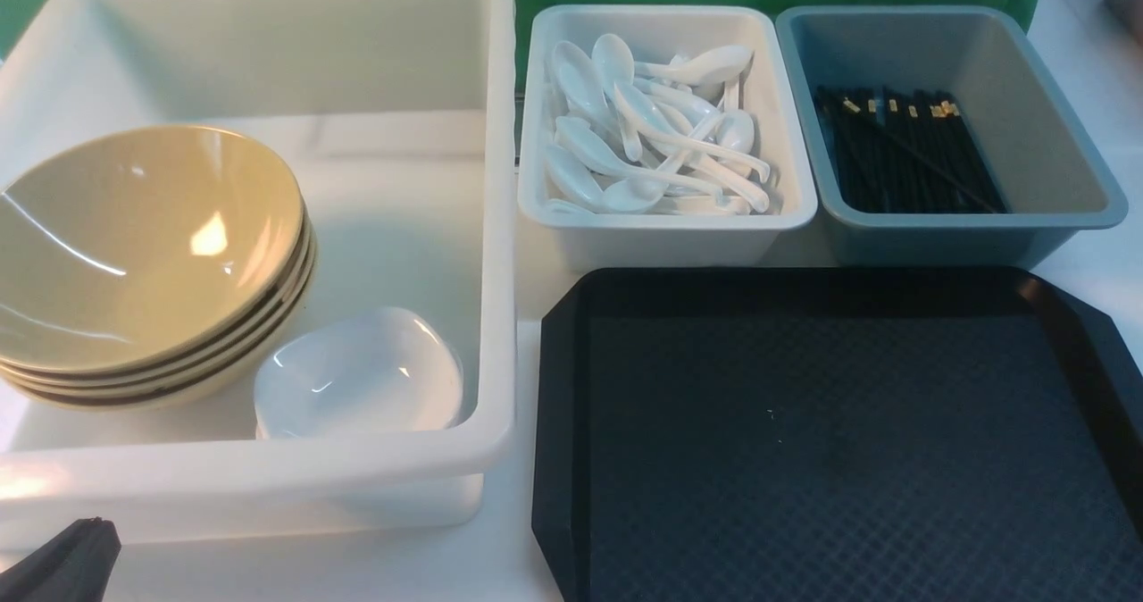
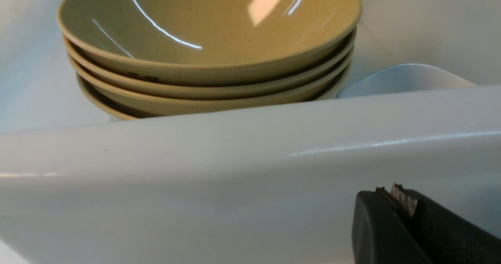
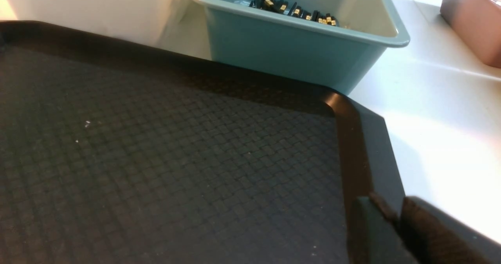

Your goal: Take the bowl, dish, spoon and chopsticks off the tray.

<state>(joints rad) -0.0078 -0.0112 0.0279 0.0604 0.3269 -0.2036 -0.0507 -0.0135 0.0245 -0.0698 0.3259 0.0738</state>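
Front view shows you the tray [image 1: 839, 441] bare. Your left hand [image 2: 403, 201] is clenched on nothing by the white tub [image 2: 235, 158]. Right hand [image 3: 393, 217]: empty, but whether it is open or closed you cannot tell.

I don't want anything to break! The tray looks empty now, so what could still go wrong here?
The tan bowls sit tilted in a stack in the big white tub, leaning over a small white dish; they might slide or knock it. The left gripper is close to the tub's wall, so a careless move could bump it. The right gripper hangs well above the tray rim but could catch it if lowered carelessly.
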